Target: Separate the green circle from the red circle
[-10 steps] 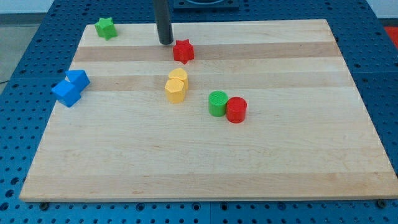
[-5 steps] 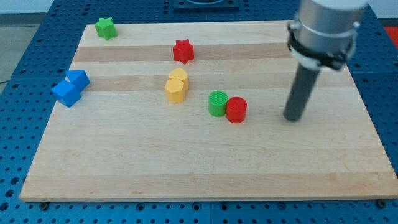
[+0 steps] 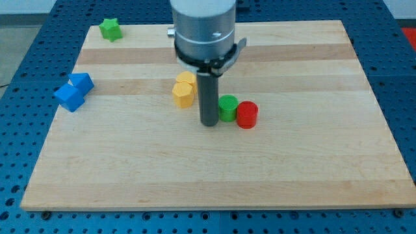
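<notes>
The green circle (image 3: pixel 229 107) stands near the middle of the wooden board (image 3: pixel 214 162), touching the red circle (image 3: pixel 247 114) on its right. My tip (image 3: pixel 209 123) rests on the board just left of the green circle, touching or almost touching it. The rod and arm rise above it and hide the red star.
Two yellow blocks (image 3: pixel 184 90) sit together just left of the rod. Two blue blocks (image 3: pixel 73 91) lie at the board's left edge. A green star (image 3: pixel 110 28) is at the top left corner.
My tip swung from the top centre to the right of the red circle, then across to the left side of the green circle. The blocks have not moved.
</notes>
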Controlling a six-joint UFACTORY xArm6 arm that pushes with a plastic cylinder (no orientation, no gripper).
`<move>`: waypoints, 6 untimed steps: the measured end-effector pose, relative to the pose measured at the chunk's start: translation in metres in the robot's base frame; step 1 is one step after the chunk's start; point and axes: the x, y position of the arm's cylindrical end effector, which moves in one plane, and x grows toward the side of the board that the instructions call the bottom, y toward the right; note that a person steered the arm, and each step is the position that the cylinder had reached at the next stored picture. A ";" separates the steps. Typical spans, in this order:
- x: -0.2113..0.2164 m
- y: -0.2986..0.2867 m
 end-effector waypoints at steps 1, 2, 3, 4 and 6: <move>-0.032 0.018; -0.032 0.023; -0.016 0.031; -0.022 0.074; -0.081 0.128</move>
